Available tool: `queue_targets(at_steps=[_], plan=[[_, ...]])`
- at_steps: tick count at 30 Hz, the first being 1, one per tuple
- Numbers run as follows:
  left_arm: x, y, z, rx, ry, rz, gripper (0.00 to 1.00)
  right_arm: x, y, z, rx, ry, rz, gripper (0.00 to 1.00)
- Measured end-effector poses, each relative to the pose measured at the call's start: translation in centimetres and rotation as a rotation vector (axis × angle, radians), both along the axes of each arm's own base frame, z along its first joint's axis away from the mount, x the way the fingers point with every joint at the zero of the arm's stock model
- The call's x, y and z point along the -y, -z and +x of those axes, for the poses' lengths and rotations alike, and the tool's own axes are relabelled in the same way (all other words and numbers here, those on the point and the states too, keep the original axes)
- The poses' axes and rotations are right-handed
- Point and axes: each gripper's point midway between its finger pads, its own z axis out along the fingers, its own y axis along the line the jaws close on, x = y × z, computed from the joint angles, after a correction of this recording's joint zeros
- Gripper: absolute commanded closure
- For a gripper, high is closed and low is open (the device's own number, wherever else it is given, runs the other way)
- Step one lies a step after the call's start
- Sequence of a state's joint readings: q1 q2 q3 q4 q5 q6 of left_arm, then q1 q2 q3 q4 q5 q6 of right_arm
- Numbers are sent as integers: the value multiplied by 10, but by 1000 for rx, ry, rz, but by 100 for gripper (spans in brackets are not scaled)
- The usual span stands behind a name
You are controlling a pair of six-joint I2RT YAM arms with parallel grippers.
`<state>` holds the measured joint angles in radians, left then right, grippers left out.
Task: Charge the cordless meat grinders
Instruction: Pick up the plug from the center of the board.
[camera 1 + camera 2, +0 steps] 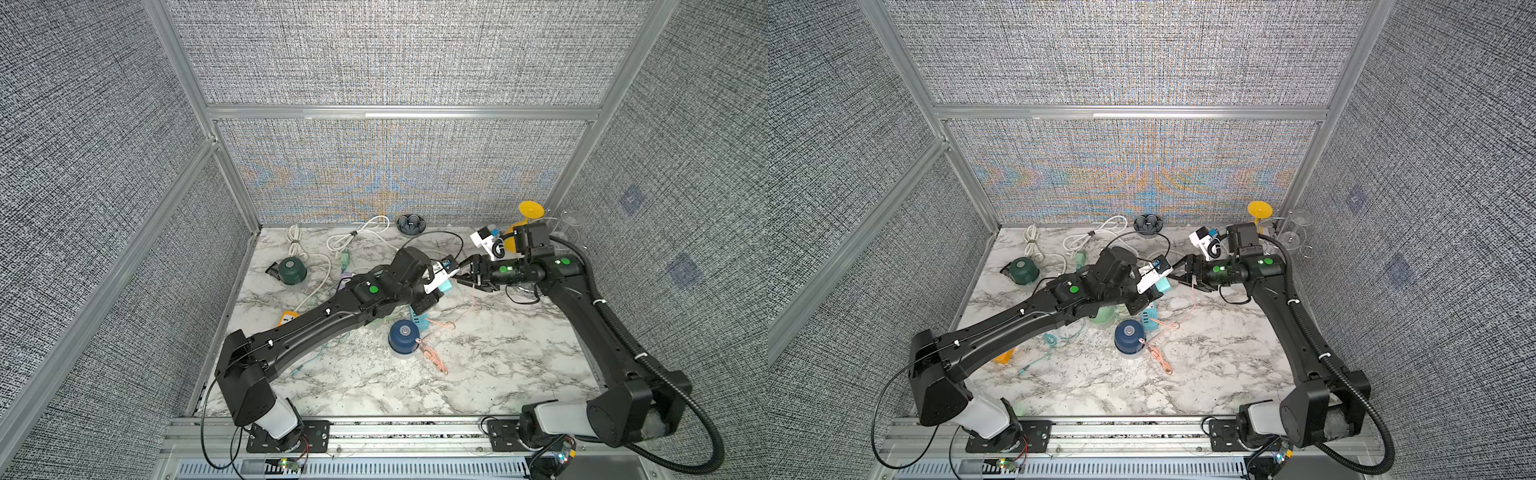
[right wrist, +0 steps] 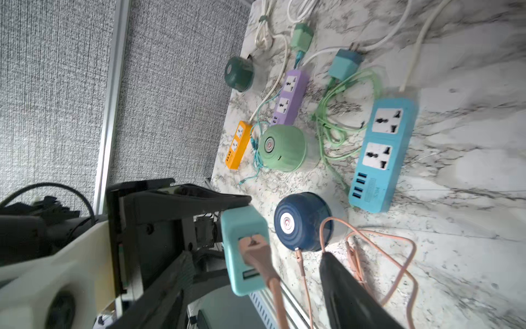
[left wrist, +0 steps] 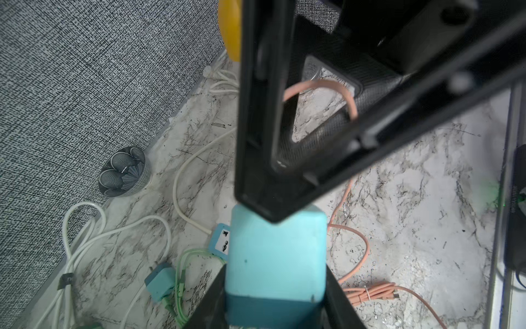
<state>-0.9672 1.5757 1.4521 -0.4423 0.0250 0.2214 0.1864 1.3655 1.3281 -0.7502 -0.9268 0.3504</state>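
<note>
Three cordless meat grinders stand on the marble table: dark green (image 1: 293, 270) (image 2: 238, 73) at the back left, mint green (image 2: 281, 148) (image 1: 1102, 318) partly under my left arm, and navy blue (image 1: 404, 336) (image 2: 301, 222) in the middle. A pink cable (image 2: 398, 256) reaches the navy one's side. My left gripper (image 1: 440, 286) (image 3: 276, 284) is shut on a teal charger block (image 2: 244, 245), held above the table. The cable's pink plug (image 2: 253, 250) sits in the block's port. My right gripper (image 1: 457, 276) (image 2: 256, 256) faces it, open, jaws on either side of the plug.
Purple (image 2: 290, 94), orange (image 2: 237, 145) and blue (image 2: 384, 153) power strips lie near the grinders, among white cords and a green cable (image 2: 341, 114). A second teal adapter (image 2: 344, 64) lies behind. A petal-patterned dish (image 1: 410, 224) and a yellow funnel (image 1: 531, 210) stand at the back wall.
</note>
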Motion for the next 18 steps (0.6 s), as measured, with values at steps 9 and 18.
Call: queue_targets(at_steps=[9, 18], plan=[[2, 0, -4, 12, 14, 7, 88, -12, 8, -9, -50, -50, 24, 43], [7, -5, -9, 19, 30, -1, 88, -19, 12, -6, -66, -68, 36, 58]])
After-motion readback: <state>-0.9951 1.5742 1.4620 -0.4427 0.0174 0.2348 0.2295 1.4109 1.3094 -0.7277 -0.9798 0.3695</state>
